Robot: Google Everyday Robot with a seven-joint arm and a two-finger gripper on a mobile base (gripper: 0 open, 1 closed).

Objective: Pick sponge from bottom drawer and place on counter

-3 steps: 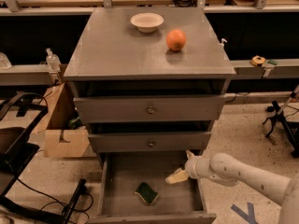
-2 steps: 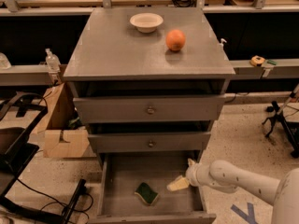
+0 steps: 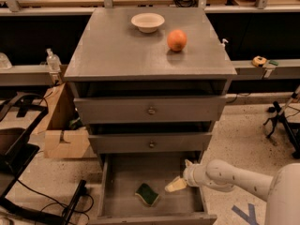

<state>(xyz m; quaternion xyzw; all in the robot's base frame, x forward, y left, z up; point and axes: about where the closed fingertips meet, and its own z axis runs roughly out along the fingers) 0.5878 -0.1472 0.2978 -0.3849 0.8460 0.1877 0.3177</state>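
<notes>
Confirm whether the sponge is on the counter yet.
No, the sponge lies in the bottom drawer, the gripper just right of it.

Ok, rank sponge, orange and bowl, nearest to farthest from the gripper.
The gripper is in the bottom drawer, right side.
1. The sponge, just left of it.
2. The orange, up on the counter.
3. The bowl, behind the orange.

White arm point(image 3: 243, 182) stretched in from the right (nearly level), gripper point(image 3: 176, 185) low, angled down-left.

The gripper point(image 3: 176, 185) hovers in bottom drawer point(image 3: 121, 176) beside sponge point(image 3: 147, 194).
</notes>
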